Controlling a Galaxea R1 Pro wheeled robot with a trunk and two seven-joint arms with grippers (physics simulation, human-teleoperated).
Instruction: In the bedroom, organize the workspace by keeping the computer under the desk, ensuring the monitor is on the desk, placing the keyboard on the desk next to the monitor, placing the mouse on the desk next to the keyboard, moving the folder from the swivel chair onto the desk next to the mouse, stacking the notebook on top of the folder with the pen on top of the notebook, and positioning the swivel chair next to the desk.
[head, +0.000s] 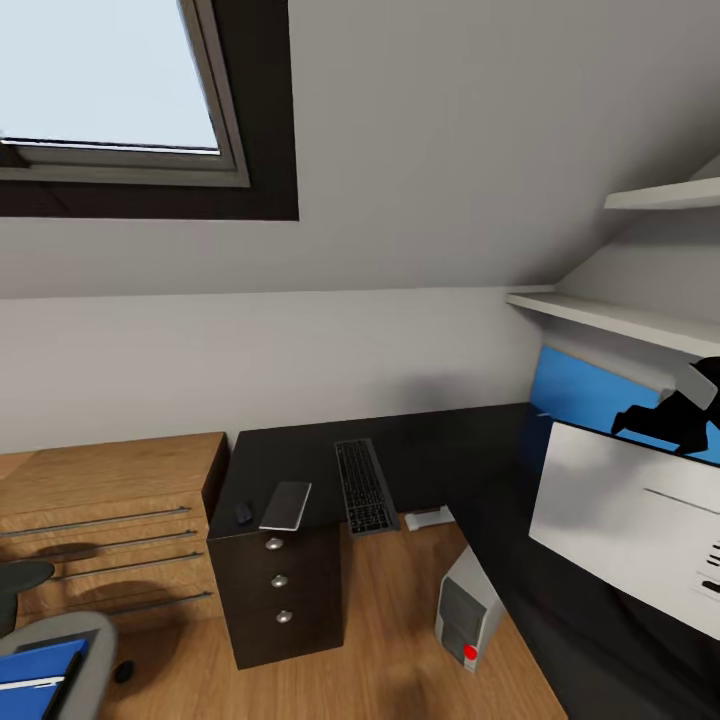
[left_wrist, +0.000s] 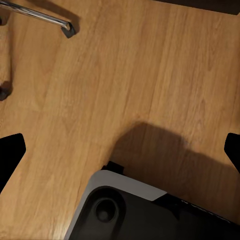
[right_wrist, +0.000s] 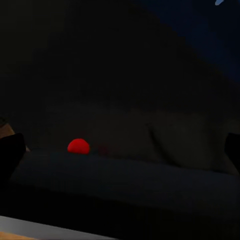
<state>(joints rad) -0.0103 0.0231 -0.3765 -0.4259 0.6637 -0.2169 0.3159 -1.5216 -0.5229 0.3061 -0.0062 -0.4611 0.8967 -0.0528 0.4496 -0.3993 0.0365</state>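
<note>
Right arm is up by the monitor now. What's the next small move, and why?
Probably close the right gripper on the monitor. Its jaws stand wide open, and the right wrist view has the black screen and its red dot close ahead, so a grasp seems near. The keyboard lies well away on the desk, so the monitor likely needs moving closer.

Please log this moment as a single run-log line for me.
keyboard on desk | computer on floor | monitor white back facing camera, by right arm | folder on swivel chair
</note>
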